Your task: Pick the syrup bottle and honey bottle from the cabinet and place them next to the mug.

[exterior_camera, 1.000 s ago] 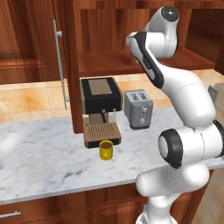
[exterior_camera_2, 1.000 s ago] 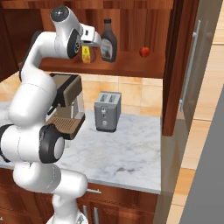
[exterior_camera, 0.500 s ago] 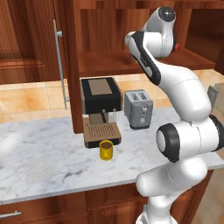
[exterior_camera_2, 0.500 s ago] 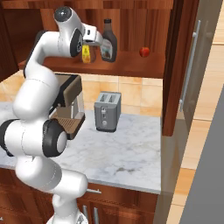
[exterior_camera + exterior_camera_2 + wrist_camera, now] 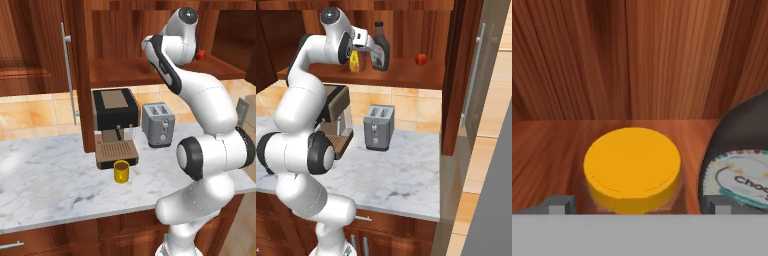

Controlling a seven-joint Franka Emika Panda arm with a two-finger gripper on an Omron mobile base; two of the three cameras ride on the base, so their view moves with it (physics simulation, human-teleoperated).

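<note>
Honey bottle [image 5: 632,167] sits on cabinet [image 5: 406,75] shelf, just beside syrup bottle [image 5: 380,49]. Your gripper [image 5: 637,206] hangs above its yellow top, jaws spread wide (straddling for grasp). Mug [image 5: 121,171] waits on counter below.

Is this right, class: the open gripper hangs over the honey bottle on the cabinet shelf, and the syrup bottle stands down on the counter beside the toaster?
Not quite. The syrup bottle is not on the counter: the right base view shows it on the cabinet shelf, beside the honey bottle. The rest holds: the open gripper hangs over the honey bottle, and the toaster stands on the counter.
</note>
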